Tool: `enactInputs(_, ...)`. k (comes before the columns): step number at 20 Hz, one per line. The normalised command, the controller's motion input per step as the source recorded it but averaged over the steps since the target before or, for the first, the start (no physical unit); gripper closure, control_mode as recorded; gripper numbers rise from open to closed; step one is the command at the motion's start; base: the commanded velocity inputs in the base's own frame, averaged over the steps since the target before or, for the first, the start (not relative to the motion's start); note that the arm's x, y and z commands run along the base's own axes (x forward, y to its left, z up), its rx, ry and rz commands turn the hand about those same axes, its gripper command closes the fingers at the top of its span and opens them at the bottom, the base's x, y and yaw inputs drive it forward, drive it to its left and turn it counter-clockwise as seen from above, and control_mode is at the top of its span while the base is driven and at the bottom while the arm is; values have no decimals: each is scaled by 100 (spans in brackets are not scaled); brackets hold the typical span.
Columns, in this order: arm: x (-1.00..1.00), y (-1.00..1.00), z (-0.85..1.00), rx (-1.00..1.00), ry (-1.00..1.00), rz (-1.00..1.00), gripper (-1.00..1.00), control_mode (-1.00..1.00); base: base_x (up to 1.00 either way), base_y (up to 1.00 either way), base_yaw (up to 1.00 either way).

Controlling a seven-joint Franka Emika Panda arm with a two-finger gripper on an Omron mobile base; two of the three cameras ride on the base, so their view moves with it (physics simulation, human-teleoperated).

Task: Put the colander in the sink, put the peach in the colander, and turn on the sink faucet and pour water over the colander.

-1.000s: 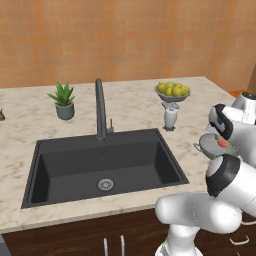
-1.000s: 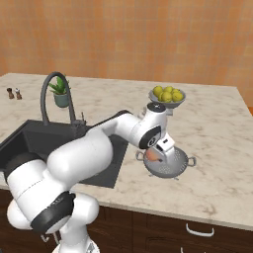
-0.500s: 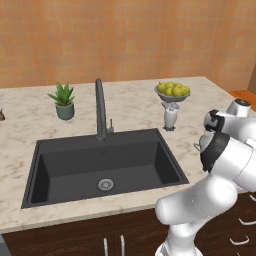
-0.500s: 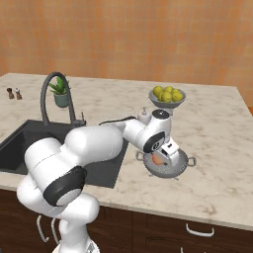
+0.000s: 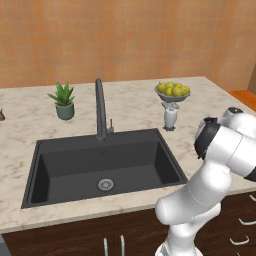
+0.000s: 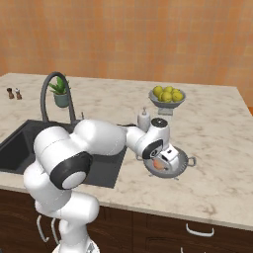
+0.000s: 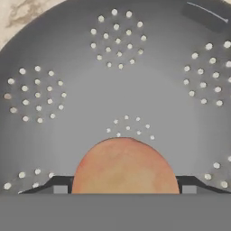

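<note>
My own arm hides only part of the colander (image 6: pixel 173 165) in the right base view; much of its bowl and one loop handle show on the desk (image 6: pixel 217 148), right of the sink (image 5: pixel 105 167). My hand (image 7: pixel 124 191) is down inside the colander, fingers (image 7: pixel 56 185) spread wide with the peach (image 7: pixel 124 167) sitting between them. The lower half of the peach is cut off, so I cannot tell whether the tips press on it. The sink faucet (image 5: pixel 100 107) stands behind the sink.
</note>
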Motion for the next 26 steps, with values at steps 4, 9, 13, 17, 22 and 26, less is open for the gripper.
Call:
enactInputs(4,16,-10,-22,0,4,8,-100,-100,0,0,0)
enactInputs(9,15,-9,-9,1,3,8,-100,-100,0,0,0)
enactInputs(13,1,-3,32,12,18,0,-100,-100,0,0,0)
enactInputs(17,0,-10,40,16,21,0,-100,-100,0,0,0)
enactInputs(22,-38,-28,57,12,10,-2,-100,-100,0,0,0)
enactInputs(26,-52,-46,30,28,9,-10,-100,-100,0,0,0)
